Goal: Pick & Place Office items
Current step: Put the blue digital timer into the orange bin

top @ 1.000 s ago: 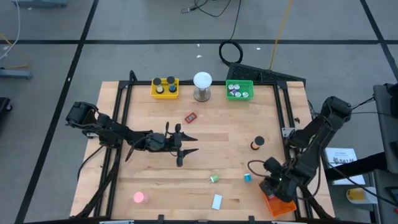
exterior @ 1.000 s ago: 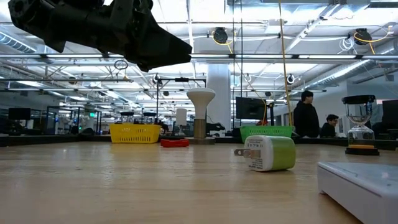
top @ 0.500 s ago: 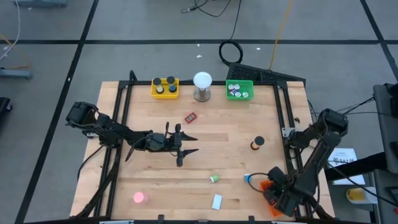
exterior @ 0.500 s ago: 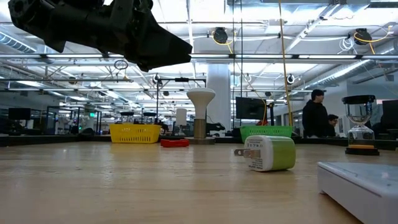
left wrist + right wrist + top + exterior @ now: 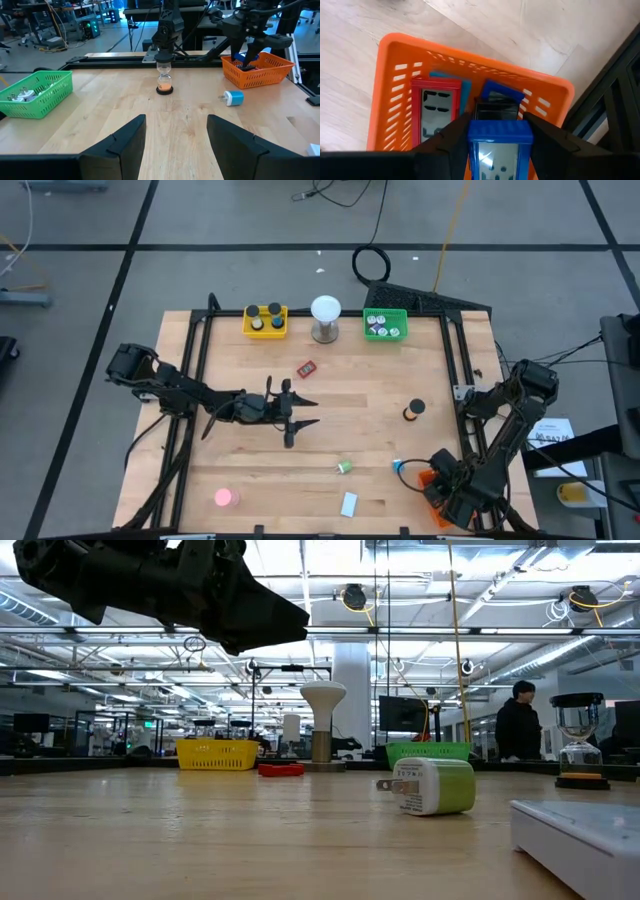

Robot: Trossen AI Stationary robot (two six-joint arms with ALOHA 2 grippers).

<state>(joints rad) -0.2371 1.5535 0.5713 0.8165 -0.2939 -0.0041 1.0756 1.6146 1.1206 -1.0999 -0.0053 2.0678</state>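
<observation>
The right gripper (image 5: 492, 145) is hovering over the orange plastic basket (image 5: 390, 75) at the table's right front corner, gripping a blue rigid plastic calculator-like block (image 5: 493, 150) by its long edges. It is looking light, stiff and slippery. The left gripper (image 5: 176, 142) is waiting open and empty mid-table.

The right gripper (image 5: 494, 145) points straight down over the orange basket (image 5: 390, 65), its two fingers closed on a blue block (image 5: 499, 150). The left gripper (image 5: 176, 142) hangs level above the table's middle, fingers spread with nothing between them.
</observation>
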